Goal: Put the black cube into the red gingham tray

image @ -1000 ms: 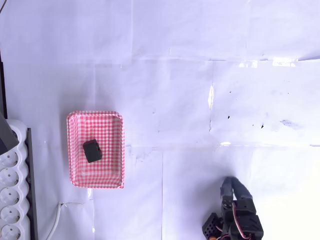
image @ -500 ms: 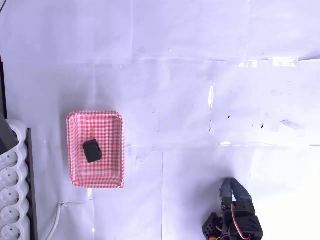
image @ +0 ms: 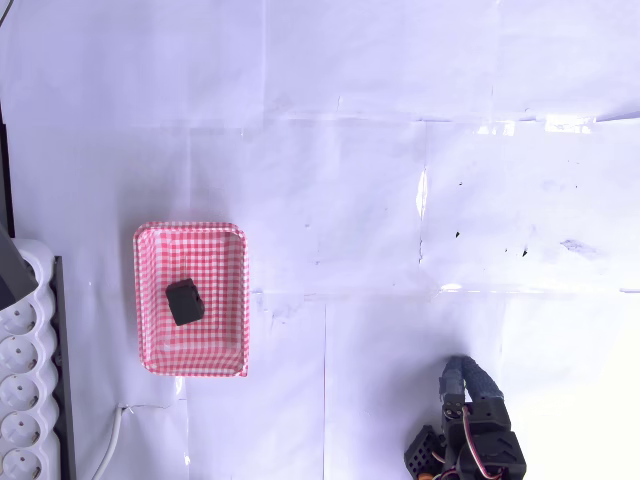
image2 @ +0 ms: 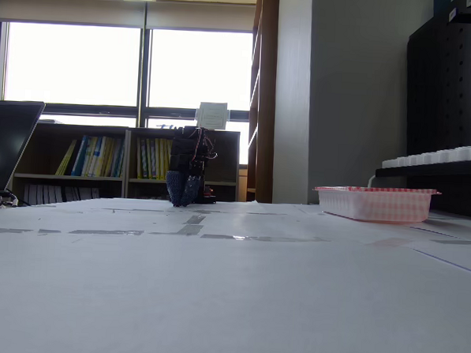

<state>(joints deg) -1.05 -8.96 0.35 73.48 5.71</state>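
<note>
nothing much has shifted over the last second: the gripper (image: 458, 385) is seen folded back at the bottom edge of the overhead view, only slightly tucked in further, with nothing held; whether its fingers are parted cannot be told. one black cube (image: 184, 301) lies inside the one red gingham tray (image: 190, 233), well apart from the gripper, up and to its left in that view. the placing is judged done. one white power strip (image: 22, 400) is seen beyond the tray.
</note>
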